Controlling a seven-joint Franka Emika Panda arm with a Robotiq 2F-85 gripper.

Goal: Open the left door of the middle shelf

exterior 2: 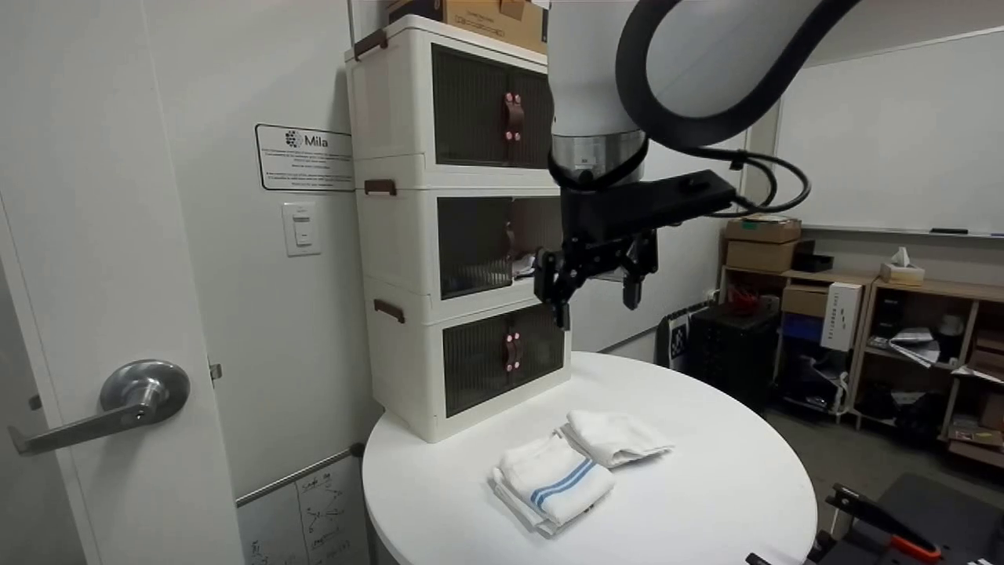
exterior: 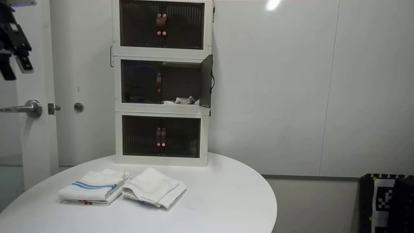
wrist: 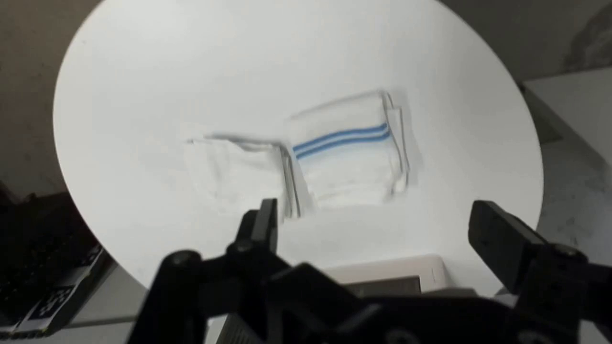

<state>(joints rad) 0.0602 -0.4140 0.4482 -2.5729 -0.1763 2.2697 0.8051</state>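
In an exterior view, the white arm [exterior 2: 588, 86] hangs at the top, its black gripper [exterior 2: 597, 308] pointing down, fingers [exterior 2: 632, 292] wide apart.

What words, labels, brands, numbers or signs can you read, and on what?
"Mila", on the black-bordered white rectangular wall sign; smaller lines unreadable.
Handwriting on low white board: too blurred.
Lettering on upright white box: too small.
Print on topmost brown cardboard box: too small.
Marking on silver metal arm collar: too small.

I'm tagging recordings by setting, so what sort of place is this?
Probably a robotics research lab or office: a wall sign reads "Mila", a board carries handwriting, and there's a robot arm.
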